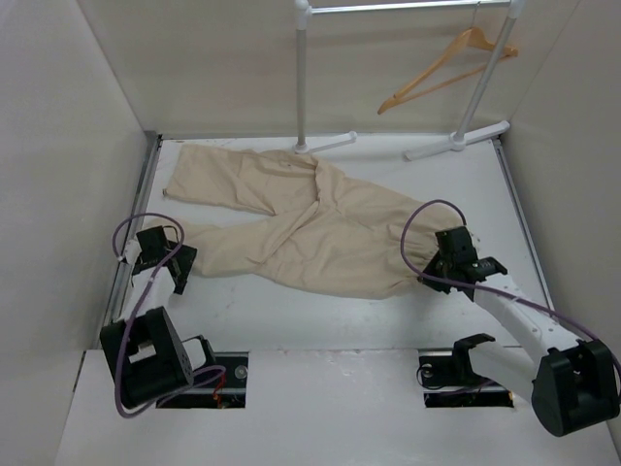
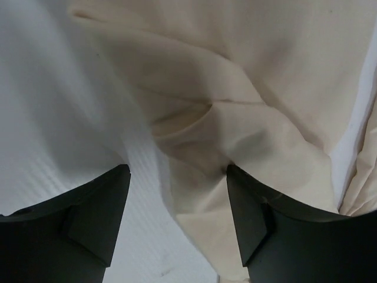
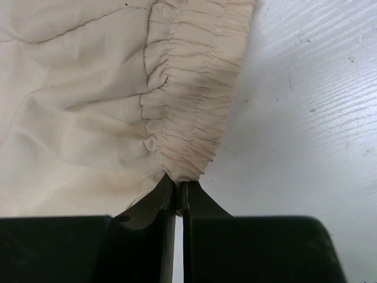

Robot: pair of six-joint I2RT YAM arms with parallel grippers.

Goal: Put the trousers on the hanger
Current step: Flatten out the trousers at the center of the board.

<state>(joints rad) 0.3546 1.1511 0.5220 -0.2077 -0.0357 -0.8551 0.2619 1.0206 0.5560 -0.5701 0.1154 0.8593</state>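
The beige trousers [image 1: 310, 223] lie spread flat on the white table, legs pointing left and gathered waist to the right. My right gripper [image 1: 430, 269] is shut on the elastic waistband [image 3: 188, 118], its fingertips [image 3: 178, 184] pinching the band's near edge. My left gripper [image 1: 181, 260] is at the cuff end of the nearer leg. In the left wrist view its fingers [image 2: 88, 218] stand wide apart, open [image 2: 178, 171], with the leg's cloth [image 2: 235, 118] lying under and between them, close to the right finger. The wooden hanger [image 1: 441, 66] hangs on the rack at the back right.
A white rack stands at the back of the table, with one pole [image 1: 302, 78] above the trousers' far edge and another [image 1: 485, 87] to the right. Its feet [image 1: 456, 141] rest on the table. Walls enclose the table on the left and right.
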